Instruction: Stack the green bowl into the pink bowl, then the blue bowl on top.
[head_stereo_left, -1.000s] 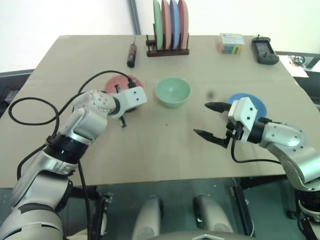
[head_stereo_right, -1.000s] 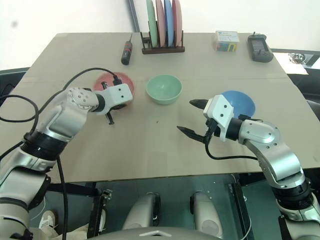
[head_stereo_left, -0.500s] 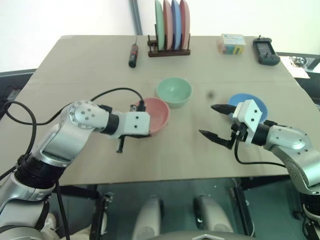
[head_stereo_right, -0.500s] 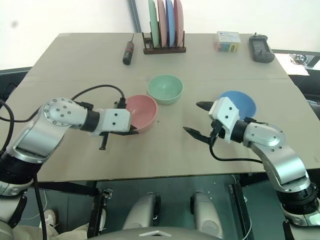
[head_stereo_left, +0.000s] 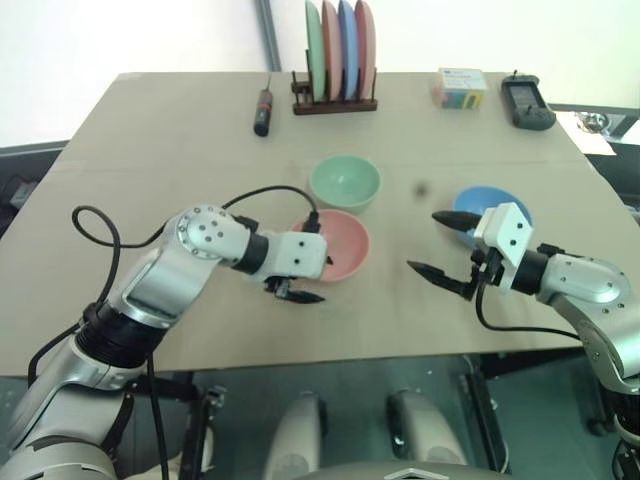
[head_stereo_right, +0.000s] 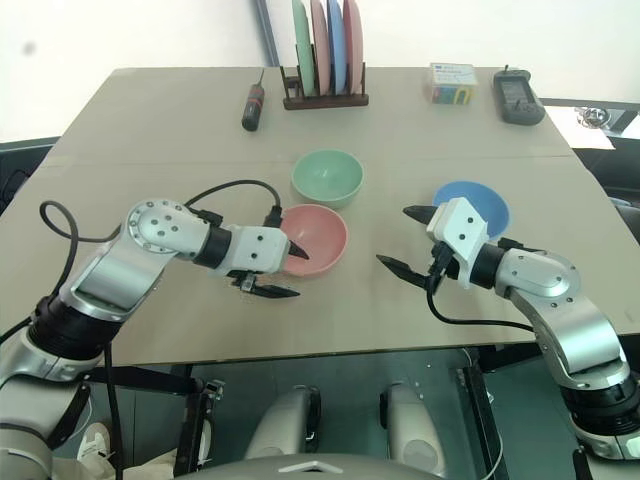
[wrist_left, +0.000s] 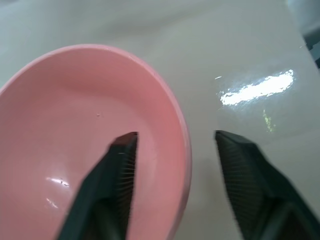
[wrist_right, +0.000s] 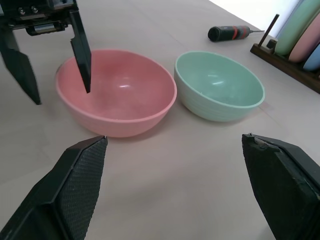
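The pink bowl (head_stereo_right: 312, 238) stands on the table (head_stereo_right: 150, 130) near the middle, just in front of the green bowl (head_stereo_right: 327, 177); the two touch. The blue bowl (head_stereo_right: 480, 203) sits apart on the right, partly behind the right hand (head_stereo_right: 411, 240), whose fingers are spread wide and hold nothing.

The left hand (head_stereo_right: 283, 272) is at the near rim of the pink bowl. In the left wrist view one finger (wrist_left: 117, 170) is inside the bowl and the other outside, with the rim between them, and the gap is open, so the bowl appears released.

The step in hand seems to be leaving the pink bowl as the base. To do it well, the left hand should lift straight away from the rim, so that the inner finger does not drag or tip the bowl. Then the green bowl should be taken by its rim and lowered level into the pink one.
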